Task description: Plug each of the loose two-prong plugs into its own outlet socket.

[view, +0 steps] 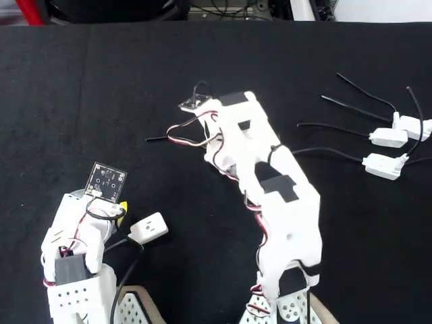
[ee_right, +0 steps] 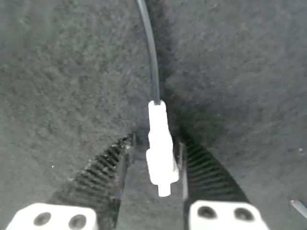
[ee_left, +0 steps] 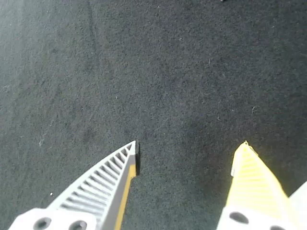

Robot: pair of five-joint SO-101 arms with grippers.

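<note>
White two-prong plug (ee_right: 160,158) lies between the right hand's (ee_right: 157,140) narrowly parted black fingers, upper middle of the high view.
Its long axis follows the hand, black cord (ee_right: 151,52) trailing straight away. The left hand (ee_left: 190,143), wide and holding nothing, sits lower left beside a white outlet block (view: 148,228).

Bare cloth (view: 81,101) lies open far left; 3 corded outlet blocks, seemingly tangled, crowd the right side.
</note>
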